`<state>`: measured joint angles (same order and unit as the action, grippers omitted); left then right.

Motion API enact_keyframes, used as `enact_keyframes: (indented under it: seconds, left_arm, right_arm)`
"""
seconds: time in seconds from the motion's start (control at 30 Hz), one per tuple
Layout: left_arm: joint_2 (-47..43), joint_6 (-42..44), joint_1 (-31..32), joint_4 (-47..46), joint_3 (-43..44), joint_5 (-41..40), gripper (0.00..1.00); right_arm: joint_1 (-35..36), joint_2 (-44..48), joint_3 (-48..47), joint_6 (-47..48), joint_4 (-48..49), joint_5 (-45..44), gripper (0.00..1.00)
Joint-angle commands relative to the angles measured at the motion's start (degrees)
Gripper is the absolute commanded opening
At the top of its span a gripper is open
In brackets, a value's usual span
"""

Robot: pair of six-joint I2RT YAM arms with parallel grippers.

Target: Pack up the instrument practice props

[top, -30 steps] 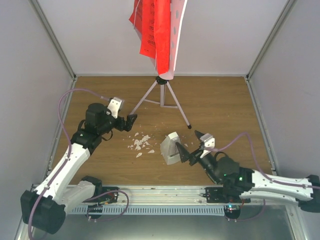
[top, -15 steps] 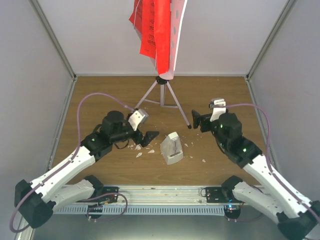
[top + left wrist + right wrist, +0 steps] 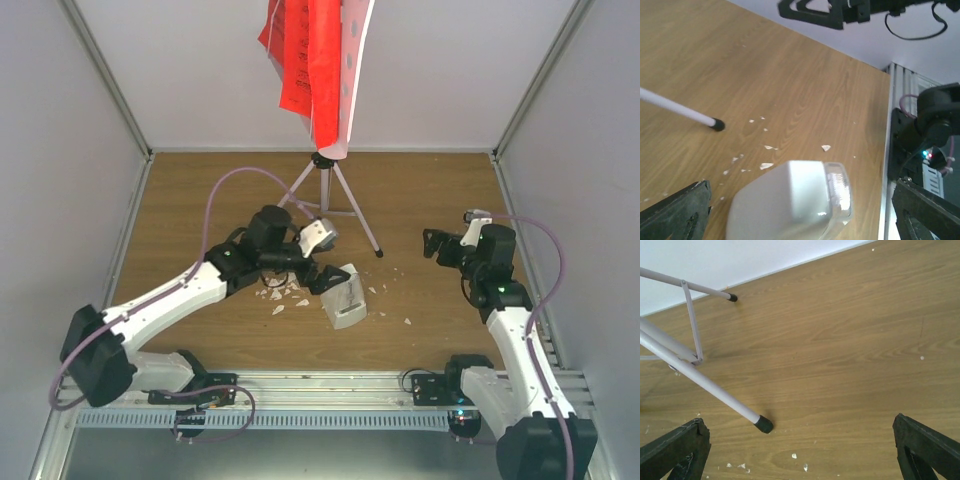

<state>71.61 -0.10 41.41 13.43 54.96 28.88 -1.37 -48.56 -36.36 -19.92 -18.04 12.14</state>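
Left gripper (image 3: 325, 279), jaws spread wide and holding nothing, sits well above the wooden table (image 3: 200, 200). The white pyramid-shaped metronome (image 3: 346, 296) stands between its two fingers (image 3: 677, 215); in the left wrist view the metronome fills the gap but shows no contact with either one. White crumbs (image 3: 284, 290) are scattered beside the metronome. Right gripper (image 3: 432, 244), equally wide open and empty, hangs well apart on the right, facing a rubber-tipped foot of the silver tripod legs (image 3: 720, 392). The pale perforated music-stand plate (image 3: 356, 70) stands at the far edge, with red ribbed sheets (image 3: 305, 60) against it.
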Motion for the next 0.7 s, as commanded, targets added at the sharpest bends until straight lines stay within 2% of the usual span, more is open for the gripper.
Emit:
enact_keyframes:
  seconds: [0.0, 0.13, 0.3, 0.43, 0.67]
  left_arm:
    - [4.74, 3.81, 3.94, 0.24, 3.86, 0.18, 0.99]
    - [8.6, 5.73, 6.3, 0.76, 5.55, -4.62, 0.99]
    - [9.76, 7.02, 7.51, 0.62, 5.39, -6.82, 0.96]
    - [9.28, 7.71, 7.8, 0.02, 4.19, -8.03, 0.79]
    - [9.29, 8.61, 8.32, -0.05, 3.71, -8.77, 0.58]
  right_arm:
    - [-0.65, 2.66, 1.39, -1.41, 1.51, 0.98, 1.0]
    - [-0.64, 3.99, 2.1, -1.68, 1.34, 1.28, 1.0]
    - [-0.66, 5.38, 3.75, -1.75, 1.62, 1.22, 1.0]
    - [-0.64, 5.74, 4.35, -1.78, 1.9, 0.97, 1.0]
    - [-0.66, 5.89, 4.76, -1.51, 2.18, 0.36, 1.0]
